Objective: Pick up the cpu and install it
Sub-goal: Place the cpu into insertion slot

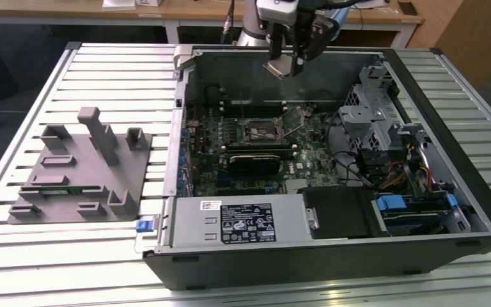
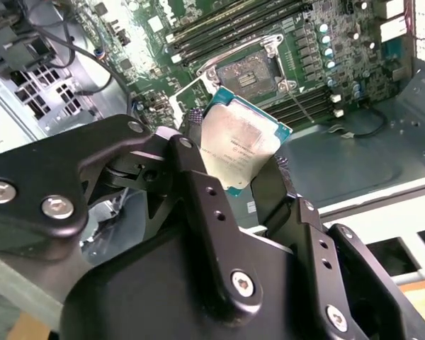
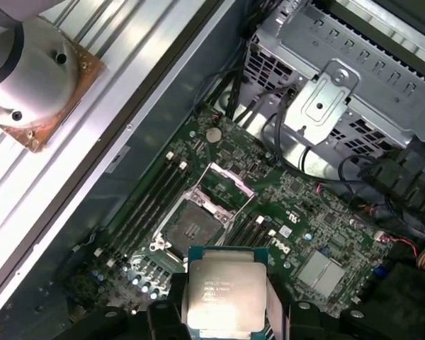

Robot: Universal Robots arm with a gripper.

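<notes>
My gripper (image 1: 286,66) hangs above the far wall of the open computer case (image 1: 450,115) and is shut on the cpu (image 1: 279,68), a small flat square chip with a silvery top. Both wrist views show the cpu (image 2: 237,145) (image 3: 223,292) pinched by its edges between the black fingers (image 2: 198,177). Below it on the green motherboard lies the open socket (image 3: 202,219) (image 2: 251,71) (image 1: 258,131), with its metal frame lifted. The chip is well above the socket and apart from it.
A grey plastic fixture (image 1: 79,169) with upright blocks lies on the slatted table at the exterior view's left. Inside the case are a metal drive cage (image 1: 373,115), cables, memory slots (image 3: 152,195) and a power supply (image 1: 241,220).
</notes>
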